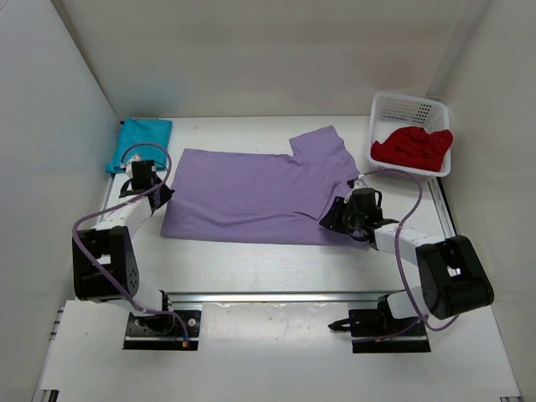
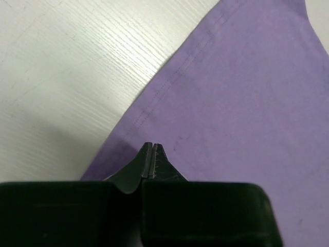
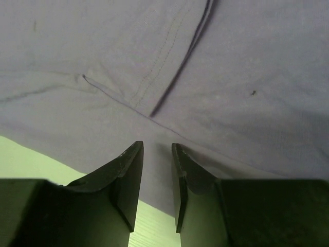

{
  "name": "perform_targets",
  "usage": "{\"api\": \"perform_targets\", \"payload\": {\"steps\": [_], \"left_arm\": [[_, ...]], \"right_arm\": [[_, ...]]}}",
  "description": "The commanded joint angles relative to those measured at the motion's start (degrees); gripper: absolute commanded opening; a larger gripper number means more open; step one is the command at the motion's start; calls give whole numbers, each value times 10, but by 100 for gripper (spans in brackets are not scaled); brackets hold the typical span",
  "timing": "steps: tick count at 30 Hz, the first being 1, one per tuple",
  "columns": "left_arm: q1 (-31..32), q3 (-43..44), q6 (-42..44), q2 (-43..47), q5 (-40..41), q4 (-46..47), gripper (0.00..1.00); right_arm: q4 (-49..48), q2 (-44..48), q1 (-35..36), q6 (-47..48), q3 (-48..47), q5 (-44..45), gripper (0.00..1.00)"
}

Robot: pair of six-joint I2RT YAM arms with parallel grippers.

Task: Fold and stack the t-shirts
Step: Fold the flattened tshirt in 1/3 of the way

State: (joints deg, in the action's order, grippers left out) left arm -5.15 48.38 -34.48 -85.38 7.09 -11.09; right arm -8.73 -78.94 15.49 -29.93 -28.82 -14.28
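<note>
Left claw (image 2: pixel 152 148) clenched at lavender shirt (image 1: pixel 243 197) hem, right claw (image 3: pixel 157 150) released; confirm both pinches before lifting.

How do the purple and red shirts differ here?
The purple shirt lies spread flat on the table; the red shirt sits bunched in the white basket. The left gripper and right gripper are at the purple shirt's edges, neither at the red shirt. Both are plain, one-colour cloth.

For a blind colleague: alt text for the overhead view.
A lavender t-shirt lies spread on the table, left gripper and right gripper at its side edges. A teal shirt sits back left; a red shirt lies in a white basket back right.
</note>
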Motion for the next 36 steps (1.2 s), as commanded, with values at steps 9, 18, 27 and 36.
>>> {"api": "perform_targets", "payload": {"steps": [9, 18, 27, 36], "left_arm": [[-16, 12, 4, -33, 6, 9, 7], [-44, 3, -32, -23, -24, 22, 44], [135, -98, -87, 71, -67, 88, 41], [234, -183, -109, 103, -72, 141, 38]], "right_arm": [[-44, -37, 8, 1, -50, 0, 33], [-47, -73, 10, -2, -72, 7, 33], [-42, -117, 20, -11, -96, 7, 24], [-6, -166, 17, 5, -194, 13, 0]]}}
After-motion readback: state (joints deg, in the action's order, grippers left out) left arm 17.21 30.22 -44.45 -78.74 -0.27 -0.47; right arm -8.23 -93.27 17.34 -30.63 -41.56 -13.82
